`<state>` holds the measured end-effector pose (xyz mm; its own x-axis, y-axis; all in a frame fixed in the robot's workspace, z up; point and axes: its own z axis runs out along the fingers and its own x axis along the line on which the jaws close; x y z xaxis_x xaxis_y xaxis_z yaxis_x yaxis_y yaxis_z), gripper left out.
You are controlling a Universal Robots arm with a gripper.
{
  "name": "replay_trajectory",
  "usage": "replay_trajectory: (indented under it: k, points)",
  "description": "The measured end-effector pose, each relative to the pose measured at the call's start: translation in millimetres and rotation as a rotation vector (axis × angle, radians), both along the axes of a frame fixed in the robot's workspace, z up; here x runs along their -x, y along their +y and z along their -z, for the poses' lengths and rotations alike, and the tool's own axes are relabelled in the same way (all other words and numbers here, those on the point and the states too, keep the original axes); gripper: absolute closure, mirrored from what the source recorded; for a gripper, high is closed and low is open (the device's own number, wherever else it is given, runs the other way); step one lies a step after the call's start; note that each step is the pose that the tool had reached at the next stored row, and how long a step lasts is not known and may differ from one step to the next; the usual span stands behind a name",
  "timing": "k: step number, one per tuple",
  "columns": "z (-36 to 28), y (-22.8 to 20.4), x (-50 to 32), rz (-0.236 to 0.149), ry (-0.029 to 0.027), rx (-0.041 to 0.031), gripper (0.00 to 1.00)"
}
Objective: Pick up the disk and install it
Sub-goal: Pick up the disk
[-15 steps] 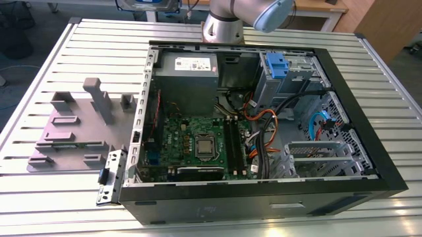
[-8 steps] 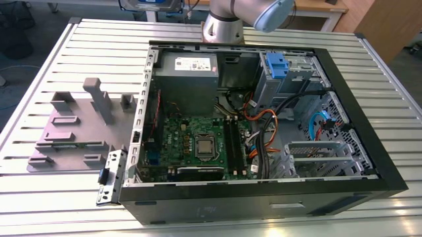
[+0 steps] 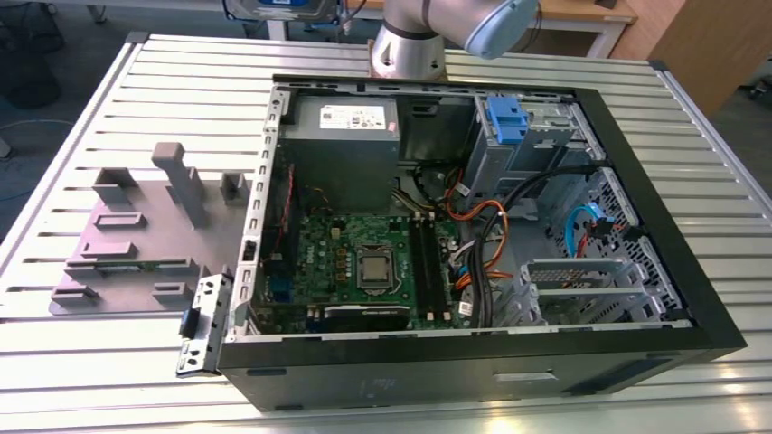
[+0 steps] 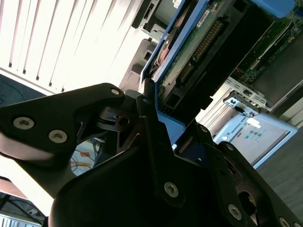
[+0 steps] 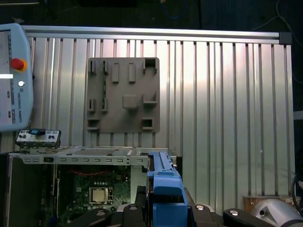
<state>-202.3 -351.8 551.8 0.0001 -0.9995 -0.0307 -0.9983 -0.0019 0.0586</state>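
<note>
The claw (image 4: 177, 130) looks shut tight on the disk (image 4: 189, 61), which sticks out ahead of its fingers (image 4: 149, 123), so the good way is to hold firm and carry it level and slow over the open computer box (image 5: 71, 152) down below the claw.

disk (image 5: 165, 196) nr open PC case (image 5: 71, 153)

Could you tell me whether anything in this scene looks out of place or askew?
A small metal latch is swung open and sticks out from the edge of the open computer case, at the exterior view's left. The disk is held in the gripper; nothing looks damaged.
</note>
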Motion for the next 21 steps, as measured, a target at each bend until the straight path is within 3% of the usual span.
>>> replay_trajectory:
  k: [21]
  points:
    - [0.0,0.0,-16.1,0.0,0.0012,0.0,0.63]
